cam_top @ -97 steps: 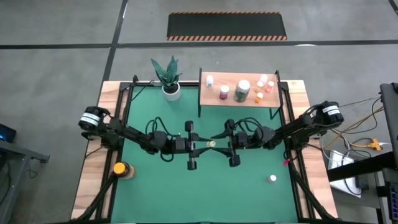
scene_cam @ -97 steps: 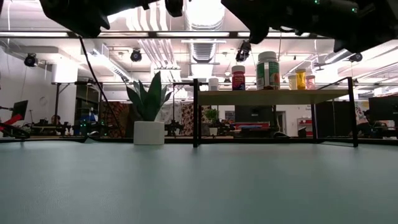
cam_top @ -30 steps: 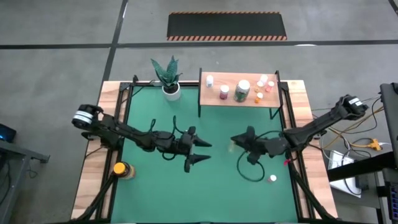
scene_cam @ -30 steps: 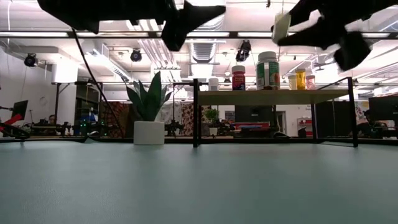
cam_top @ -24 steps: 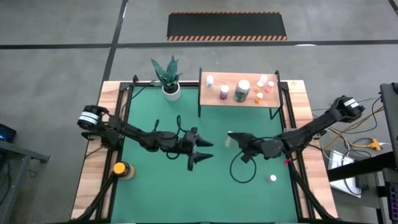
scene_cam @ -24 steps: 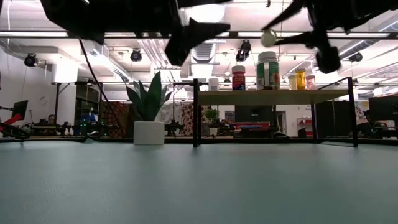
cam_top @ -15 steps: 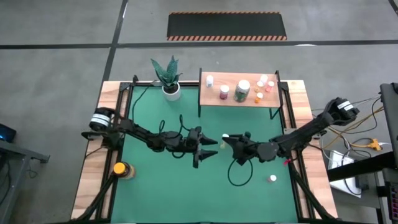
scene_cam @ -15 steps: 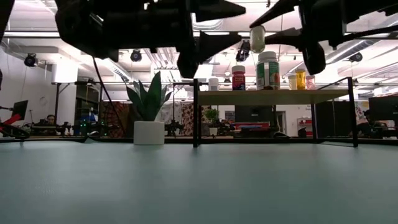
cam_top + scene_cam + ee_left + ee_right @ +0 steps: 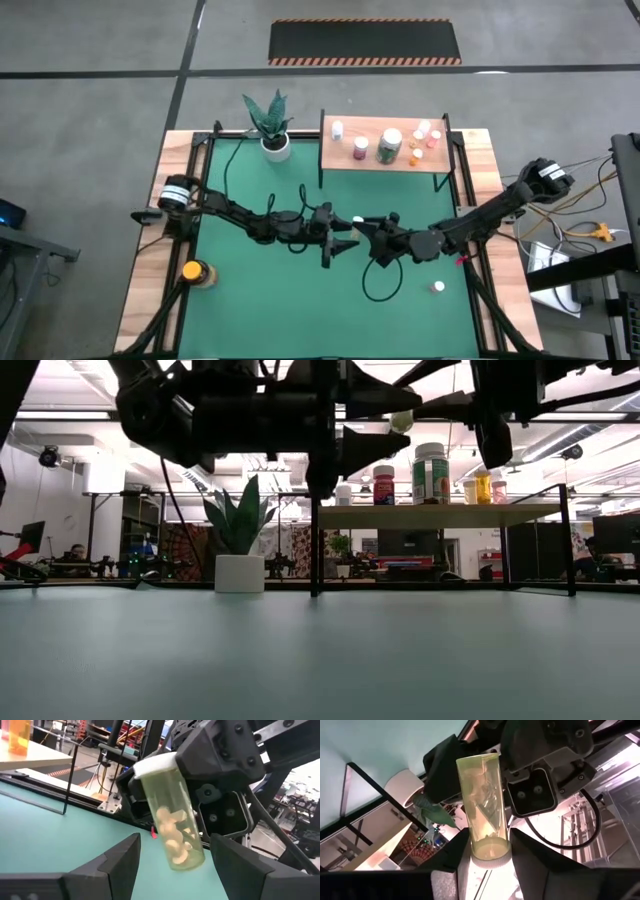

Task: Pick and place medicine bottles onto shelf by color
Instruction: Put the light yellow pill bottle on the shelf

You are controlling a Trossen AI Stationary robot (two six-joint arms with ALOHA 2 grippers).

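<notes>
While my right claw [image 9: 362, 224] holds the greenish-clear bottle [image 9: 172, 822] by its white-capped end above the middle of the desk [image 9: 260, 310], my left claw [image 9: 345, 240] sits nose to nose with it, fingers spread wide on either side of the bottle's free end and not yet touching. It looks to me like a hand-over in mid-air.

My worry is the grip: the right claw pinches only the cap end, so the long body sticks out like a lever. If I close the left fingers off-centre, or let the right go before the left has a firm hold, the bottle could twist out and drop to the mat. The two claws are also very near each other, and a small misjudged advance could knock them together.

The shelf [image 9: 345, 163] stands at the far edge, toward the right corner, already carrying several bottles. An amber bottle [image 9: 194, 271] waits at the near left edge and a small one [image 9: 438, 287] at the near right.

I can read no label or writing on any bottle.
</notes>
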